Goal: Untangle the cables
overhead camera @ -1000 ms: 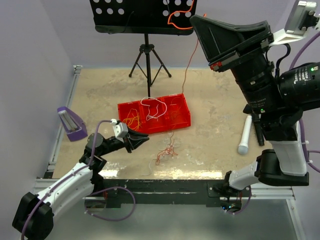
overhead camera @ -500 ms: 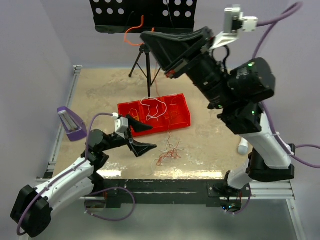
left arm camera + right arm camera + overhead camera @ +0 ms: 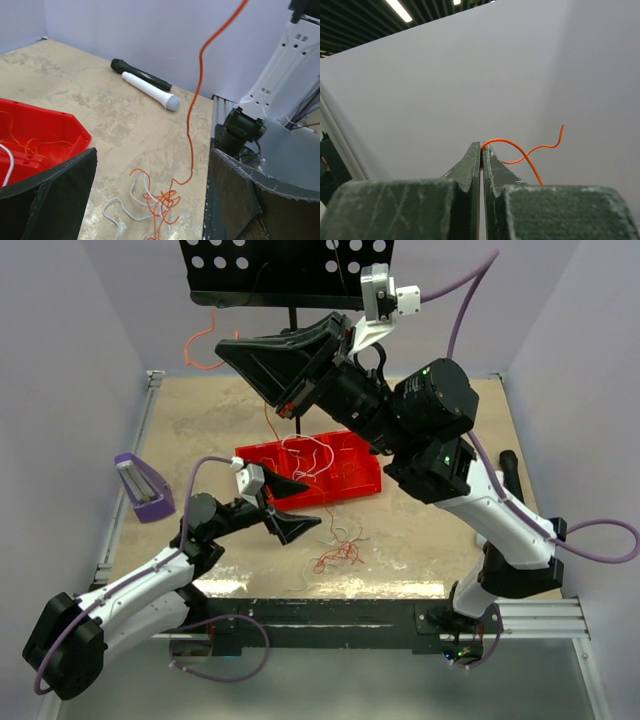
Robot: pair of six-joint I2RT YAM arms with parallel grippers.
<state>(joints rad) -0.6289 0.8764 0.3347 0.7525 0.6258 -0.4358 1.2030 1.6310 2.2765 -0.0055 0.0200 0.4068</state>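
A small clump of red, orange and white cables [image 3: 340, 550] lies on the table in front of the red tray [image 3: 375, 478]. More thin cables lie in the tray. My right gripper [image 3: 222, 345] is raised high at the back left, shut on one orange cable [image 3: 203, 343]. That orange cable [image 3: 196, 95] hangs down to the clump [image 3: 160, 205]. In the right wrist view the cable [image 3: 520, 149] curls out from the tips of the shut right gripper [image 3: 481, 146]. My left gripper [image 3: 300, 508] is open, low, just left of the clump and holding nothing; the left gripper [image 3: 150, 210] frames it.
A black music stand [image 3: 290, 270] stands at the back. A purple object [image 3: 140, 485] sits at the table's left edge. A black and a white microphone [image 3: 147, 85] lie at the right. The right arm's elbow [image 3: 430, 430] is at the table's right edge.
My right arm has swung far to the left, carrying the orange cable's end with it. My left gripper has opened wide and moved right, toward the clump.
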